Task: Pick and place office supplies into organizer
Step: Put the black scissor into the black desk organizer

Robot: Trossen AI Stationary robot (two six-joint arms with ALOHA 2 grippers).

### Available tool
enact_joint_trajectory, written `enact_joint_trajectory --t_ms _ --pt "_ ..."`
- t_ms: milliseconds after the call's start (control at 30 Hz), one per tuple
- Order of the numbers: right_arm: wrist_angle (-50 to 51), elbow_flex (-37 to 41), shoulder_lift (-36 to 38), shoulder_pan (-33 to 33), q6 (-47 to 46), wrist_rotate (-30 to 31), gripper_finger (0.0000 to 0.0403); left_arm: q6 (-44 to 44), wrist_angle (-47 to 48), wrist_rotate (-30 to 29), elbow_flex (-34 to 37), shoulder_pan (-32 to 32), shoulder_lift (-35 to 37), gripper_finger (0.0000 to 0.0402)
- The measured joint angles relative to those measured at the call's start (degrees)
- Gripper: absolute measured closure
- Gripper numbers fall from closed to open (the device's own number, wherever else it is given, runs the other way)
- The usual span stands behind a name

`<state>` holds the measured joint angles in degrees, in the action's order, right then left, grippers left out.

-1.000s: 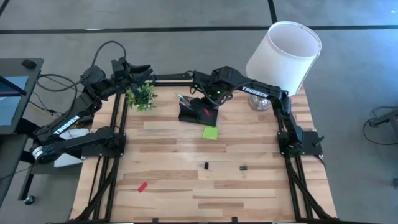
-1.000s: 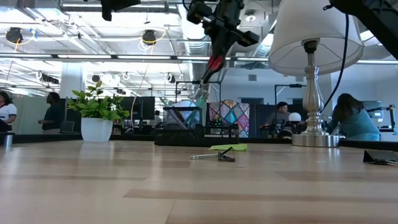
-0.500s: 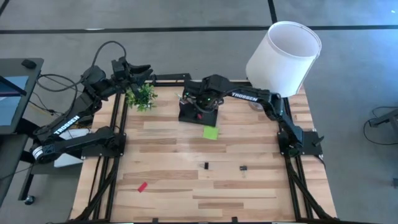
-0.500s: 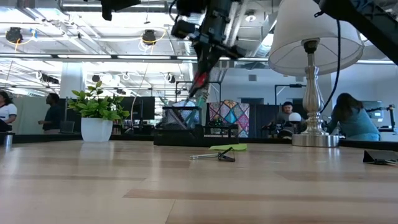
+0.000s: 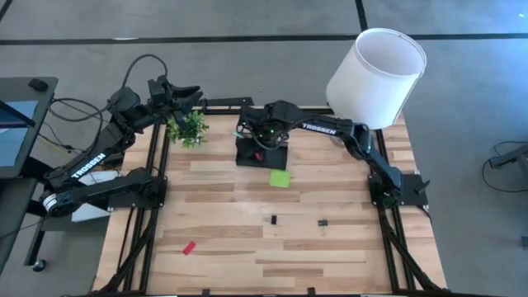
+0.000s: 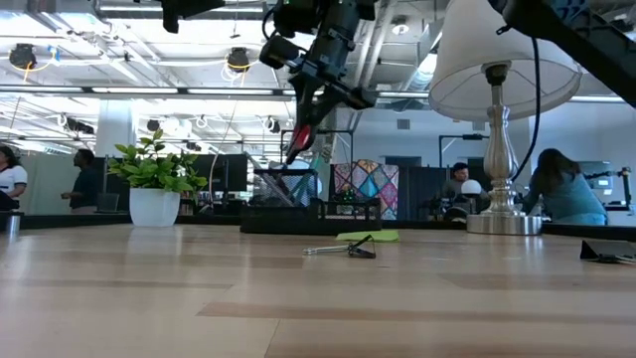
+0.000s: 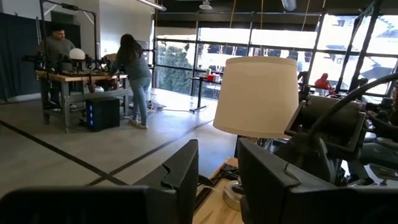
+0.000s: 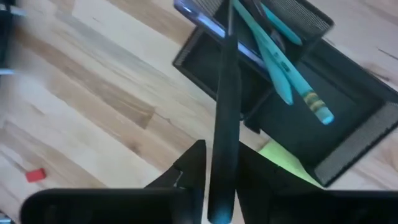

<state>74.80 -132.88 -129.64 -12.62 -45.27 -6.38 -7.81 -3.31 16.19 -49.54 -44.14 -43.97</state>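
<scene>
We hold a dark pen (image 8: 224, 118) clamped in the right gripper (image 8: 219, 186), its long axis pointing down into the organizer (image 8: 348, 118). The tall pen compartment (image 8: 273, 15) lies just beyond its tip; the left gripper (image 7: 217, 180) waits apart

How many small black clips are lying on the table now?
2. One black clip lies near the table's middle, below the green sticky pad; the other clip lies to its right. More may be hidden.

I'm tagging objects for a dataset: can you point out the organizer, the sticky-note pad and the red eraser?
organizer (image 5: 246, 154): high view, on its black front-left corner.
sticky-note pad (image 5: 280, 177): high view, middle of the lime-green square.
red eraser (image 5: 189, 247): high view, middle of the small red piece near the table's front left.
</scene>
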Motion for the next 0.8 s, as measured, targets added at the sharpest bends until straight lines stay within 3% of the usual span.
enact_joint_trajectory --t_ms 367,667,800 --pt "-1.0 -0.6 0.0 -1.1 -2.8 -1.2 0.0313 0.0 0.0 0.0 0.0 0.0 0.0 0.0294" --pt "0.3 -2.1 2.3 -0.3 -1.2 0.5 0.0377 0.6 0.0 0.0 0.0 0.0 0.0 0.0294" --pt "-0.3 -2.2 3.2 0.0 -1.2 2.1 0.0377 0.6 0.0 -0.3 0.0 0.0 0.0 0.0294"
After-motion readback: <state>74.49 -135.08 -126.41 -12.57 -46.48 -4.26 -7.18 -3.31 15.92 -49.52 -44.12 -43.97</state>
